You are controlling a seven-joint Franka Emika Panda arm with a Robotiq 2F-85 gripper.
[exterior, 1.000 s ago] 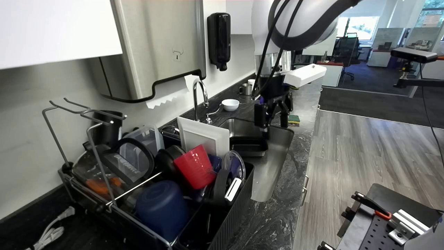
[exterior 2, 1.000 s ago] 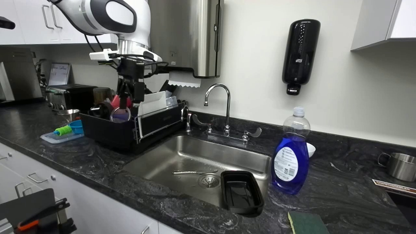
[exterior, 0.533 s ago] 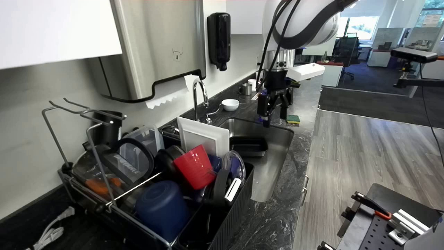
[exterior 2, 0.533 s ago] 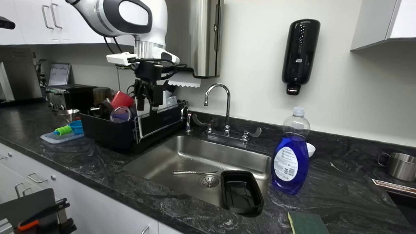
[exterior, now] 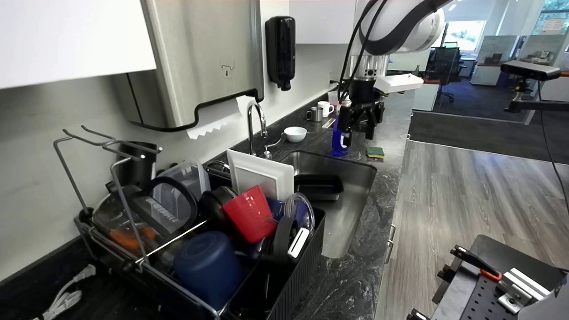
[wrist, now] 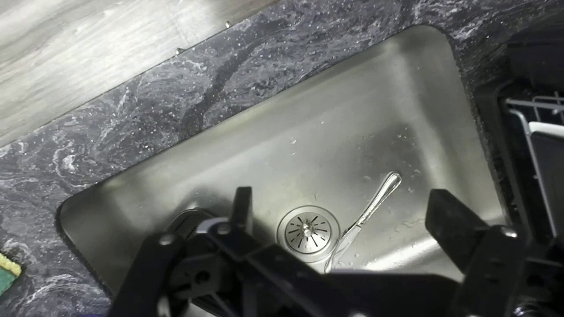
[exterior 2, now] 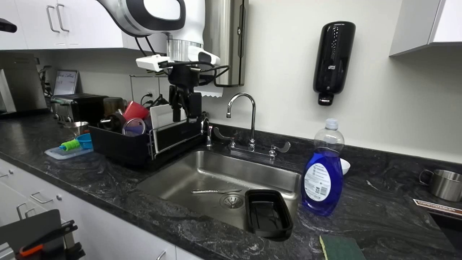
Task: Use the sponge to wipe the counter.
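The sponge is a green and yellow pad lying flat on the counter beyond the sink; it shows in both exterior views (exterior: 375,152) (exterior 2: 342,248) and at the left edge of the wrist view (wrist: 8,272), partly cut off. The counter (exterior 2: 158,213) is dark marbled stone around the sink; it also shows in the wrist view (wrist: 132,119). My gripper (wrist: 343,213) is open and empty, pointing down, its fingers wide apart above the sink. It hangs well above the counter in both exterior views (exterior: 359,135) (exterior 2: 185,117), apart from the sponge.
A blue dish soap bottle (exterior 2: 323,184) stands between sink and sponge. The steel sink (wrist: 286,145) holds a knife (wrist: 374,202) and a black container (exterior 2: 269,213). A faucet (exterior 2: 252,119) rises behind it. A full dish rack (exterior 2: 119,144) stands beside the sink.
My open gripper has moved away from the dish rack, over the sink and toward the sponge's end of the counter. It also looks higher in an exterior view. The sponge has not moved.
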